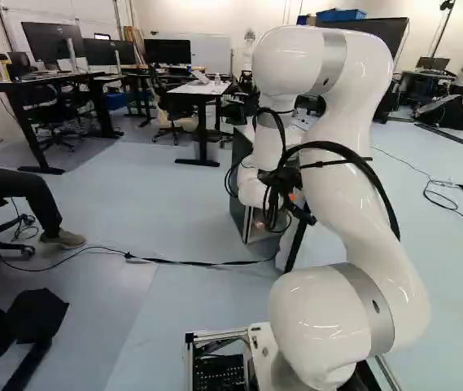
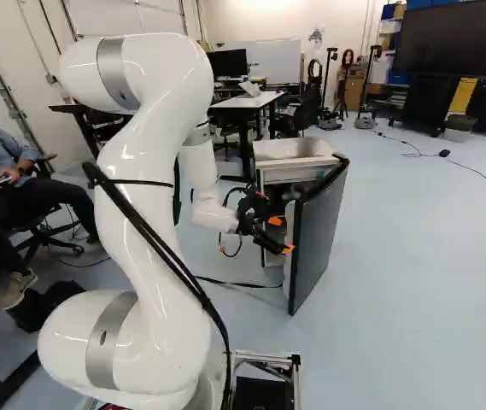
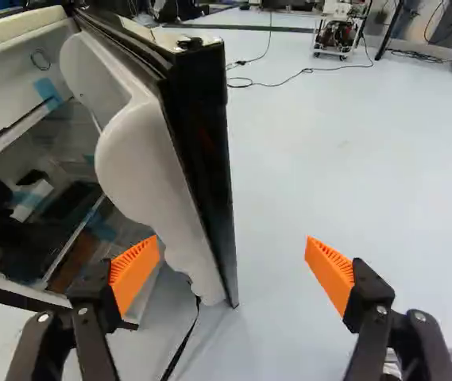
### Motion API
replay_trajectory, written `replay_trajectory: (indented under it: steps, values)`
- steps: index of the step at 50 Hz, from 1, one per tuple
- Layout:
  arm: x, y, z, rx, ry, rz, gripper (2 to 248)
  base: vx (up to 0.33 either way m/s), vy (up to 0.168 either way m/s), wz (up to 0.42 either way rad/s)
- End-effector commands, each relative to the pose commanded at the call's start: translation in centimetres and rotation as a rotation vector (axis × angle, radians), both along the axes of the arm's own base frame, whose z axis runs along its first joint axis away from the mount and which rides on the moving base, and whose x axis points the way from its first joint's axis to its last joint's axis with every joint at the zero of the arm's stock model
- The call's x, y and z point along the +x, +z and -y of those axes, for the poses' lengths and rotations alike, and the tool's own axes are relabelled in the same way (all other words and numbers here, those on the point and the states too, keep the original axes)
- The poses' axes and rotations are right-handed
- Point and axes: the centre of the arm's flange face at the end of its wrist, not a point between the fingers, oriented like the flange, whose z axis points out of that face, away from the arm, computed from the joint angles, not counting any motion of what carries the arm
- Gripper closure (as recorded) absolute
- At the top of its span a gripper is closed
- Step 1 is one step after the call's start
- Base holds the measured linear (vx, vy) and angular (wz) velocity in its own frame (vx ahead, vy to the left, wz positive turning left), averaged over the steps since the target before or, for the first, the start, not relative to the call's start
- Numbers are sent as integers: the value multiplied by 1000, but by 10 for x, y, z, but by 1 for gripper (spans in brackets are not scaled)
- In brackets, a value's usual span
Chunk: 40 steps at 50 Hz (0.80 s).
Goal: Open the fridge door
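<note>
The fridge [image 2: 292,150] is standing with its door [image 2: 321,235] jutting out; beside the fridge's open front the gripper [image 2: 281,235] is holding its fingers apart (rather widely), the door's edge lying ahead, nearer the fridge-side finger.

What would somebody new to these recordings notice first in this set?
Probably the white arm, rising large from the foot of both base views. Next comes the dark-fronted door of the small fridge, standing open just ahead of the arm in the right base view. In the wrist view, the gripper draws the eye with bright orange pads spread wide, the door's edge showing between them.
</note>
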Motion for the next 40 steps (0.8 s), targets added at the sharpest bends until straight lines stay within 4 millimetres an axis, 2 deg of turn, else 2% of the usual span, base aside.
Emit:
replay_trajectory:
  steps: [19, 40]
  values:
    - [0, 9, 12, -104, -23, 35, 3, 0, 0, 0]
    - [-6, 19, 47, -225, -109, 66, 3, 0, 0, 0]
